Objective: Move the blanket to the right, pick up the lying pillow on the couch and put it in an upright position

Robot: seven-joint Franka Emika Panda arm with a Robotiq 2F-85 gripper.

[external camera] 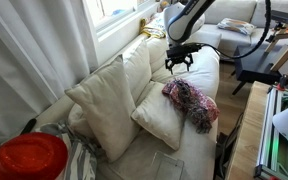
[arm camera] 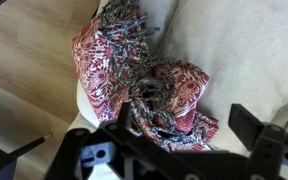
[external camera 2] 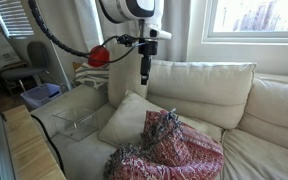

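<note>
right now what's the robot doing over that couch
The robot arm holds its gripper above a red patterned blanket on the couch. Its fingers are spread apart and hold nothing. The blanket lies bunched on the seat, partly over a cream pillow that is lying down. Nothing has been grasped yet, so the blanket is not moved aside and the pillow is not upright.

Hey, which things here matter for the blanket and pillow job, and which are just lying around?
For the job: blanket, lying pillow, couch, gripper.
Just lying about: clear plastic box, red round object, standing pillow.
</note>
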